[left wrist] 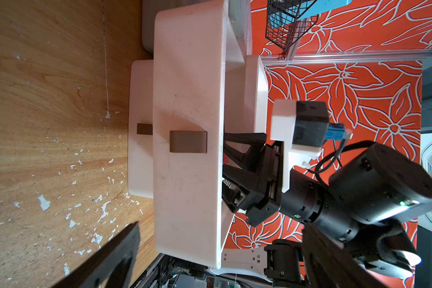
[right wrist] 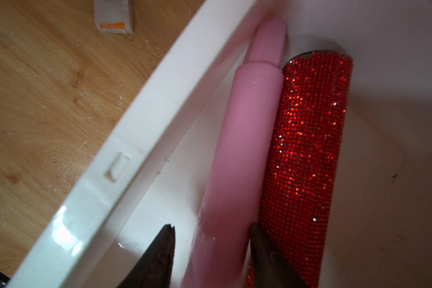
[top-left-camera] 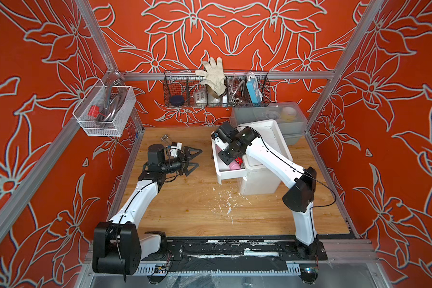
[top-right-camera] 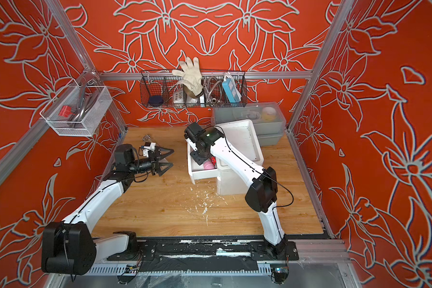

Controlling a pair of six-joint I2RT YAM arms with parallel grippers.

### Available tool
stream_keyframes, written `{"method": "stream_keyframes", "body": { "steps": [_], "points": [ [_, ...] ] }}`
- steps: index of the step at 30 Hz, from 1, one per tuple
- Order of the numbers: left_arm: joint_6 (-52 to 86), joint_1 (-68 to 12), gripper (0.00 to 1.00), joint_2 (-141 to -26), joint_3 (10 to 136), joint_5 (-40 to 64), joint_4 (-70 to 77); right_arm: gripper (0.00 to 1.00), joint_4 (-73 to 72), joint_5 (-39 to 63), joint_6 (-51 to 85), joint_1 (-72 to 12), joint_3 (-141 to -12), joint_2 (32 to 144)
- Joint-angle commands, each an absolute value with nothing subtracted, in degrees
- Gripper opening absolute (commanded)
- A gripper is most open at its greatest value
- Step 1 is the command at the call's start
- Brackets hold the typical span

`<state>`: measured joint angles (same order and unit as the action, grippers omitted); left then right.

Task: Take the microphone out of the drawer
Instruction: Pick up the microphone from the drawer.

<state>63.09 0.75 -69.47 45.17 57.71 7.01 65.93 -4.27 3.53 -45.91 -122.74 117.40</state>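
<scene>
The white drawer point(top-left-camera: 216, 172) point(right wrist: 147, 124) stands pulled out of its white cabinet point(top-left-camera: 260, 179). Inside, the microphone point(right wrist: 242, 129), a pink tapered handle, lies along the drawer's front wall. It shows as a pink patch in both top views point(top-left-camera: 235, 165) point(top-right-camera: 208, 164). My right gripper point(right wrist: 212, 224) point(top-left-camera: 222, 158) reaches down into the drawer and straddles the handle. One finger touches its side; a gap remains at the other. My left gripper point(top-left-camera: 193, 159) point(left wrist: 221, 224) hovers open and holds nothing, left of the drawer front point(left wrist: 185, 99).
A red glittery cylinder point(right wrist: 309, 139) lies against the microphone, with one right finger wedged between them. A small white and orange box point(right wrist: 114, 15) sits on the wooden table. Grey bins point(top-left-camera: 272, 117) stand behind the cabinet. White flakes point(top-left-camera: 225, 199) litter the table.
</scene>
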Motion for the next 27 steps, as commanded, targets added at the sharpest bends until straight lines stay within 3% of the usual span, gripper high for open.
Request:
{"method": "stream_keyframes", "body": {
  "steps": [1,11,18,27],
  "points": [
    [63.3,0.8,1.00,-68.1,44.8,57.8,9.0,0.52,68.1,-5.8,4.8,-46.1,-122.7,119.4],
    [63.7,0.8,1.00,-67.7,44.8,58.0,9.2,0.56,69.3,-8.8,5.6,-46.1,-123.2,122.0],
    [63.8,0.8,1.00,-67.8,44.9,57.9,9.4,0.33,69.0,-8.3,6.0,-46.1,-123.8,121.8],
    [63.5,0.8,1.00,-68.2,44.8,57.8,9.3,0.25,68.1,-7.8,9.0,-45.7,-127.2,118.9]
  ]
}}
